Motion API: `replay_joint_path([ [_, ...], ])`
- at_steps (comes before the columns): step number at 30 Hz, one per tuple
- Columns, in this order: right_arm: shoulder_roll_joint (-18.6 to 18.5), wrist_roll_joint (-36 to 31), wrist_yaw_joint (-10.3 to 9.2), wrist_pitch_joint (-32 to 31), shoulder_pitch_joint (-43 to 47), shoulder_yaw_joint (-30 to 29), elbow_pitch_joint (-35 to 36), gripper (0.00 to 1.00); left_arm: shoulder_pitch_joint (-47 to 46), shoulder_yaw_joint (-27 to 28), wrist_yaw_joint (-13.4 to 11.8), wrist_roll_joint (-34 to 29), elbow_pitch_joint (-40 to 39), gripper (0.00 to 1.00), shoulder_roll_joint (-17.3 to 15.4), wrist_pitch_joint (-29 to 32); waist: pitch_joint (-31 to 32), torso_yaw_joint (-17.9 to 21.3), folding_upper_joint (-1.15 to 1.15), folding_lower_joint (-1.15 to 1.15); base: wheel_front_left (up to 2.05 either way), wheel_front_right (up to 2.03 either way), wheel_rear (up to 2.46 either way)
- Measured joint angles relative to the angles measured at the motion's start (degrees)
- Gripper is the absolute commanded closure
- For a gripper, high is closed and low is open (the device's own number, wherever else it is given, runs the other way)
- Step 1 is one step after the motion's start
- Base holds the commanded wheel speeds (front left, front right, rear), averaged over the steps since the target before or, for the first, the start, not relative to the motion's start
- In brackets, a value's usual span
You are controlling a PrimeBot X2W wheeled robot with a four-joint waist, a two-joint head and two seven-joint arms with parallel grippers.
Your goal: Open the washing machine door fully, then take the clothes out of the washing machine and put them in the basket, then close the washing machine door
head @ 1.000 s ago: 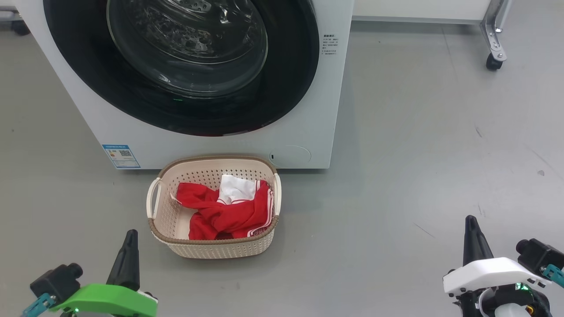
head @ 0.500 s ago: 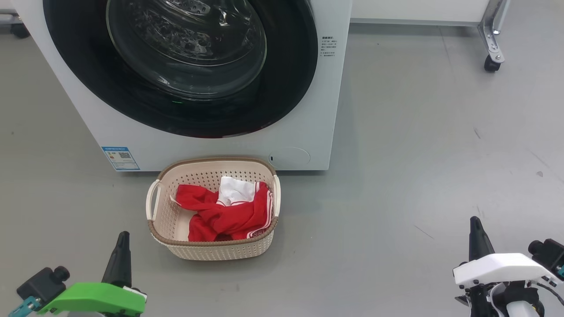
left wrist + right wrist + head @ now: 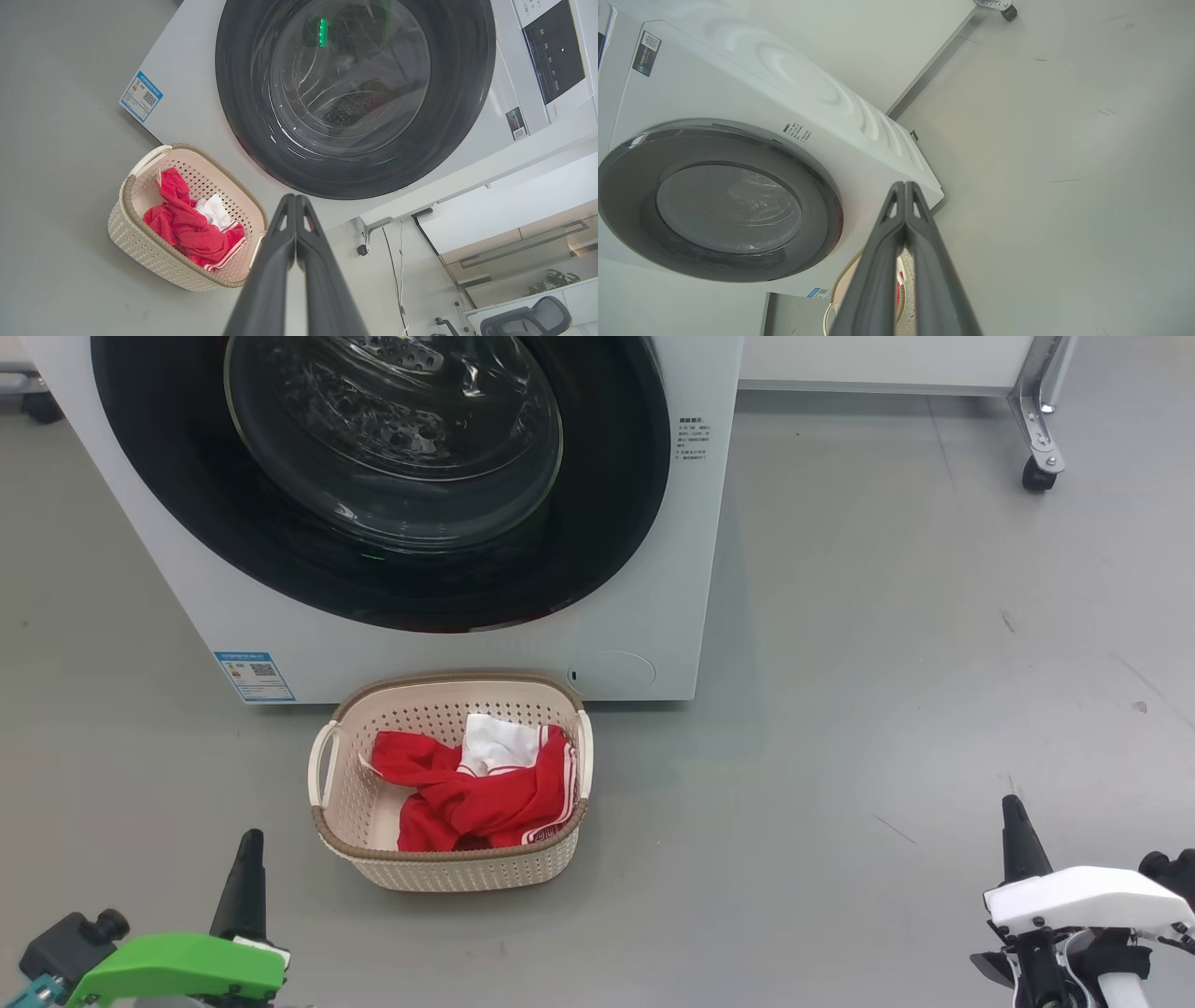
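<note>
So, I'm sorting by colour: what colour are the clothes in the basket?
The clothes are red with white striped trim, partly white; clearest in head view.

The washing machine door (image 3: 392,476) has a glossy black rim around clear glass; the washing machine (image 3: 695,569) is smooth white. The basket (image 3: 448,873) is perforated cream plastic, the clothes (image 3: 476,803) crumpled red cloth, the floor (image 3: 887,663) matt grey

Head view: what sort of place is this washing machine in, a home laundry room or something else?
Probably a lab or office test area, not a home. The washing machine stands on a bare grey floor, a castor-wheeled metal frame stands nearby, and the left wrist view shows an office chair.
</note>
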State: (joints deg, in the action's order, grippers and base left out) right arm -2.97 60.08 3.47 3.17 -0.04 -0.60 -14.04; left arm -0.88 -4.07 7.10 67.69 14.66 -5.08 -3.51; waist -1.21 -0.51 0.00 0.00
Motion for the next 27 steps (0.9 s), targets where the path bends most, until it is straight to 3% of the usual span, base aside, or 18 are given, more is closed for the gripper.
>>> replay_joint_path([
  [27,0.1,20.0,2.02,-5.5,-1.9,-3.8,-1.2,1.0,-1.2,3.9,0.0,16.3,0.9,1.0,0.7,5.1,0.7,0.3,0.0,0.0,0.0,0.0,0.0],
])
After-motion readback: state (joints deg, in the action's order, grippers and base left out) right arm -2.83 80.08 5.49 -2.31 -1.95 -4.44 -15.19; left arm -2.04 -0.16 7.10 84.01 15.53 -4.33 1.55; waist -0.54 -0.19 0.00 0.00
